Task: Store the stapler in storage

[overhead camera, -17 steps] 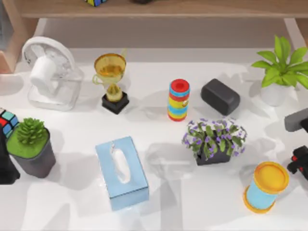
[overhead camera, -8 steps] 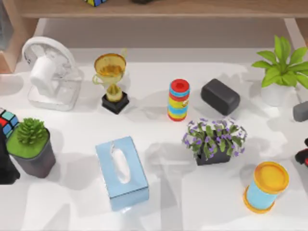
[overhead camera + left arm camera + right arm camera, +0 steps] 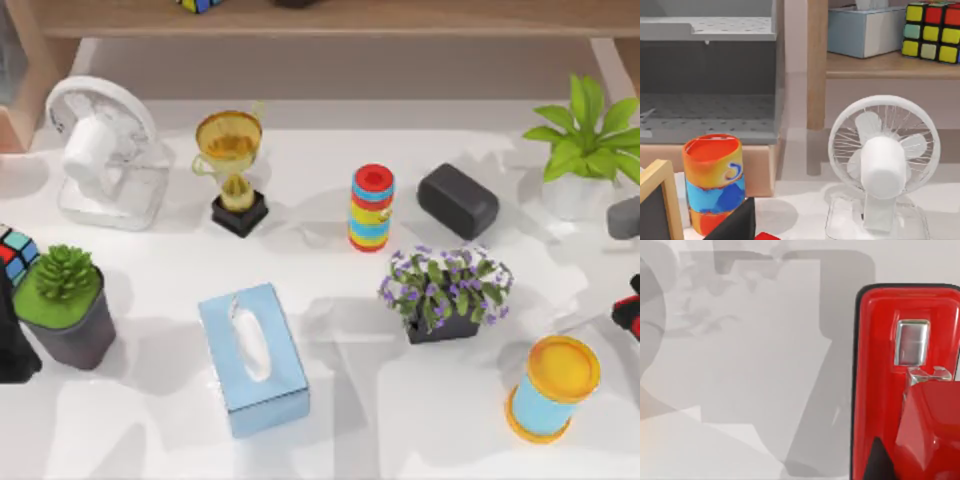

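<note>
Since the earlier frames, the right arm has been drawn back to the right edge of the top view, over the stapler. Whether the right gripper is clenched on the stapler cannot be told. In the right wrist view the stapler is seen as glossy red with a dark trim and a small metal plate, above the white surface. A blue tissue box holds a white tissue. The left arm is parked at the left edge.

White desk fan at worktop's far left; gold trophy right of it; pale-blue tissue box nearer front; red stapler at right edge.
</note>
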{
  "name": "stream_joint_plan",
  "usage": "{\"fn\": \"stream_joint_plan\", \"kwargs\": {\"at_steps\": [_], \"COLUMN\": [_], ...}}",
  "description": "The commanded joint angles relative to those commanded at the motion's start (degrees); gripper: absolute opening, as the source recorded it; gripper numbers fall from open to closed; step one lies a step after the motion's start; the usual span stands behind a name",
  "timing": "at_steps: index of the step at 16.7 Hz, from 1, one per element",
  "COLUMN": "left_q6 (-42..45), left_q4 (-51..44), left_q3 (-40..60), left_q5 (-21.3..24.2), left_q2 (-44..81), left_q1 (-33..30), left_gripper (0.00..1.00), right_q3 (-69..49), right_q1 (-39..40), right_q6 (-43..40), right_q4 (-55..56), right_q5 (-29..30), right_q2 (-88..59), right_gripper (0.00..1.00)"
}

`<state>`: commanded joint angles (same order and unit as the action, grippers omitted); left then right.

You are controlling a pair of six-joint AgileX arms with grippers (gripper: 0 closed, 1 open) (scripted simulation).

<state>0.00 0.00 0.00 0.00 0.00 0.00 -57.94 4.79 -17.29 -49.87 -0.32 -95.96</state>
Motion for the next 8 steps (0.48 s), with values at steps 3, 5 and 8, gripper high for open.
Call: {"fn": "stream_joint_plan", "kwargs": {"at_steps": [3,5,8], "left_q6": [0.0,0.0,0.0], "left_q4": [0.0,0.0,0.0], "left_q3": [0.0,0.0,0.0], "left_q5": [0.0,0.0,0.0], "left_q2": [0.0,0.0,0.0], "left_q1": [0.0,0.0,0.0], "left_gripper": [1.00,1.00,1.00], "right_q3": [-6.4,-12.5,-23.5], "right_q1": [-1.6,-3.0,-6.2], "right_q6": [0.3,0.5,0.8], "right_q4": [-2.1,-4.1,-7.1], "right_q5": [-1.2,-2.3,-3.9], "right_q2": [1.9,2.3,0.6], "right_gripper": [0.00,0.00,0.00]}}
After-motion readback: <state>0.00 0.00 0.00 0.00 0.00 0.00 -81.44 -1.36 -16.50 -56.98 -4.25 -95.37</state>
